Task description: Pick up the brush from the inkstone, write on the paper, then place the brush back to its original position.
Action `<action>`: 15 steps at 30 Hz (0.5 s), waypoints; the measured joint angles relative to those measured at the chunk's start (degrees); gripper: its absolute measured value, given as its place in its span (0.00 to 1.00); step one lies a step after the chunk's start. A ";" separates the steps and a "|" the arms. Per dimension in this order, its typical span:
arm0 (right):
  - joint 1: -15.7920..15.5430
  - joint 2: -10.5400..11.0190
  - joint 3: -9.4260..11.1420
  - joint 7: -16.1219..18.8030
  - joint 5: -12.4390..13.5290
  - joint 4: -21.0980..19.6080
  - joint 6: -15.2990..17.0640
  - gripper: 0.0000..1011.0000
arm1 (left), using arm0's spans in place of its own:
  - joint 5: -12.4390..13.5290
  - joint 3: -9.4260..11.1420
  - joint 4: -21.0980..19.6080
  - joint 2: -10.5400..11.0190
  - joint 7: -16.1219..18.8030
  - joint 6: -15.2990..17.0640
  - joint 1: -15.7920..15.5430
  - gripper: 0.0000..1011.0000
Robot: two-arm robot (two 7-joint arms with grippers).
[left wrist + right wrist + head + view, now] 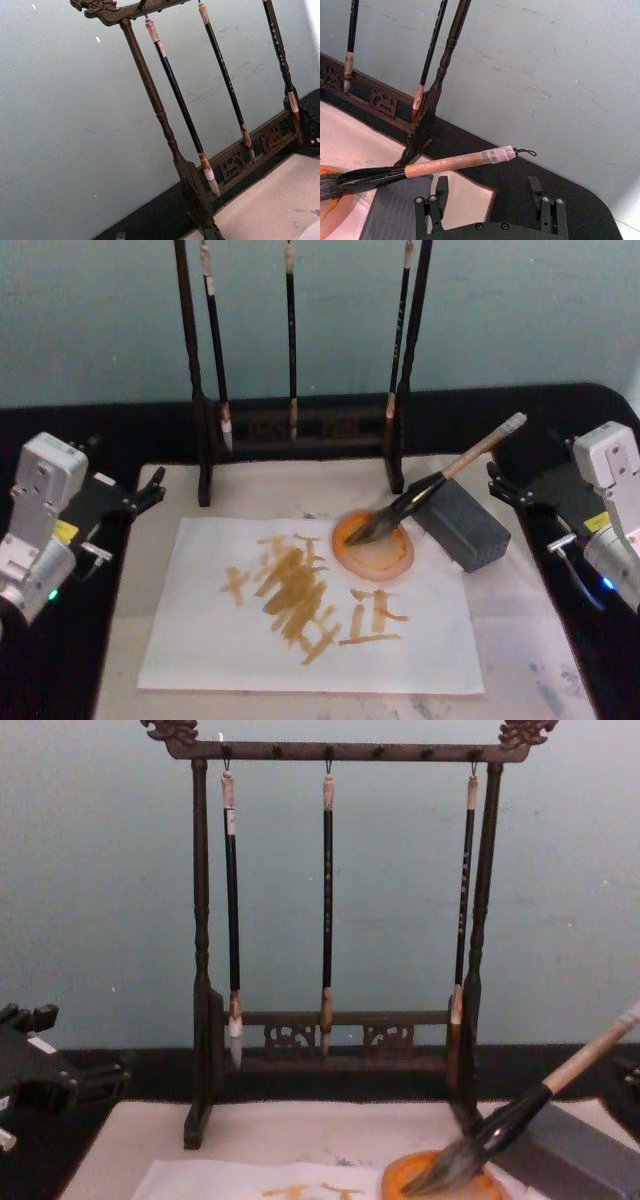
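Clutter behind the writing area begins with a dark carved wooden brush rack (300, 430). It stands upright at the far edge of the beige felt mat (250, 490), against a pale blue-green wall. Three thin dark brushes (291, 330) hang from its top bar, tips down and clear of the base rail. The rack's right post comes down just behind the orange dish (380, 570) and close to the grey inkstone block (470, 530).

The brush (430, 490) lies tilted. Its bushy dark bristles sit inside the shallow round dish, which is stained orange, and its black lower section rests across the far left corner of the inkstone. Its pale handle points up and away towards the robot's right. The dish sits on the far right corner of the paper (200, 640), touching the block's left side. The white sheet lies flat on the mat and bears orange-yellow strokes across its middle and right half.

The left tool (152, 490) sits over the black surface (100, 430) at the mat's left edge, its fingers spread and holding nothing, well apart from the brush. The right tool (487, 192) hangs over the surface on the right, near the handle's end. Its two black fingers (440, 195) are spread wide with nothing between them.
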 joint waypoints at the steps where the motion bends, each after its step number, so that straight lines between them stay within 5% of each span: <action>1: 0.00 0.00 0.00 0.00 0.00 0.00 0.00 0.99 | 0.00 0.00 0.00 0.00 0.00 0.00 0.00 1.00; 10: -0.64 -0.42 1.11 0.57 0.10 -0.44 0.29 0.99 | 0.00 0.00 0.00 0.00 0.00 0.00 0.00 1.00; 15: -2.31 -0.93 3.11 1.77 2.28 -2.11 1.58 0.99 | 0.00 0.00 0.00 0.00 0.00 0.00 0.00 1.00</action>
